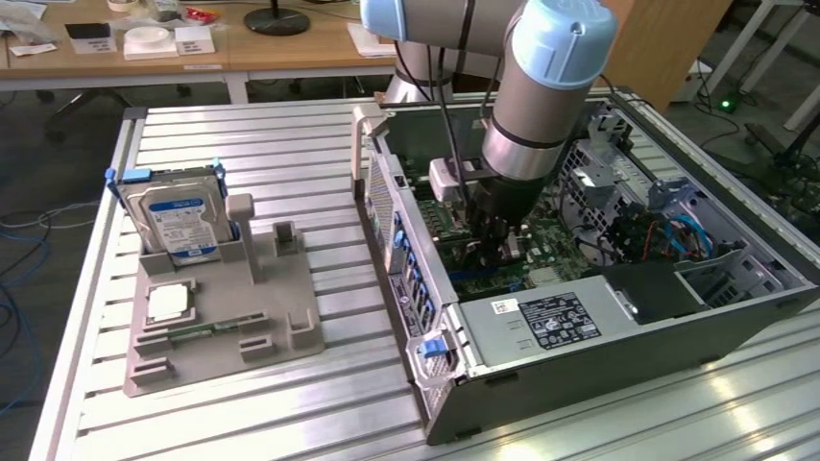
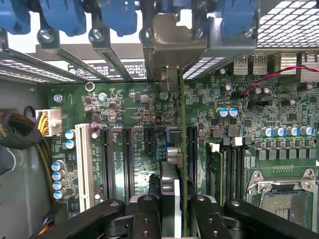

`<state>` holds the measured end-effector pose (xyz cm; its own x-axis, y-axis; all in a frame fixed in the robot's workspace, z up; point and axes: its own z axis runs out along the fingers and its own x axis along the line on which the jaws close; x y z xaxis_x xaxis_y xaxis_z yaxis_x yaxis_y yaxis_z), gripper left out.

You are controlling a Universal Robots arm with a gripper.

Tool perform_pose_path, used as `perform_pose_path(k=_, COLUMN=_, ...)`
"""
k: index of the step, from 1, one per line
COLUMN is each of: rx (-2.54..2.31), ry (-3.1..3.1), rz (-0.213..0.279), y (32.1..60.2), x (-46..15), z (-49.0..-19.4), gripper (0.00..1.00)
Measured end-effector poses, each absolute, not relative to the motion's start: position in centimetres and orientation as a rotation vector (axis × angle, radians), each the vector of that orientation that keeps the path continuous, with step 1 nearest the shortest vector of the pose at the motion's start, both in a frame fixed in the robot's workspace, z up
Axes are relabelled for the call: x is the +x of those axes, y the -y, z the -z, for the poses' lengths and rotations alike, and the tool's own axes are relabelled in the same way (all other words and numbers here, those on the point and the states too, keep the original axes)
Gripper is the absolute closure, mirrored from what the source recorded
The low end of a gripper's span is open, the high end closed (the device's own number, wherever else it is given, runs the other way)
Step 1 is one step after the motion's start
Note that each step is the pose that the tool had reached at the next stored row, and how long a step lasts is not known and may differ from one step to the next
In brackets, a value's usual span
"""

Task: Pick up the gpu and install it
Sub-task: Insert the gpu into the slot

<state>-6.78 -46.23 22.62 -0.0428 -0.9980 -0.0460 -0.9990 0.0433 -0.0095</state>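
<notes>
My gripper (image 1: 494, 229) reaches down into the open computer case (image 1: 384, 192), over the green motherboard (image 2: 124, 104). It is shut on the gpu (image 2: 178, 149), which I see edge-on as a thin green board with a dark cooler on one face. The black fingers (image 2: 147, 219) clamp the card from both sides. The card stands upright along a black expansion slot, and its metal bracket (image 2: 169, 47) sits at the case's rear slot openings. In the exterior view the gpu (image 1: 510, 248) hangs low between the fingers, just over the board.
A grey fixture (image 1: 276, 317) beside the case holds a blue-labelled hard drive (image 1: 180, 216) and a small green memory stick (image 1: 192, 331). The power supply (image 1: 551, 322) fills the case's near end. Next to the card are a white slot (image 2: 82, 159), an installed memory stick (image 2: 214, 169) and the processor socket (image 2: 284, 199).
</notes>
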Motion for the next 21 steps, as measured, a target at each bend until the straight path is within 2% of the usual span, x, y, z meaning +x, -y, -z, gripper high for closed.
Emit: perform_pose_path(k=21, rx=-2.145, ry=-2.24, rz=-0.039, y=46.24, x=-6.77, z=-22.01, gripper=0.72)
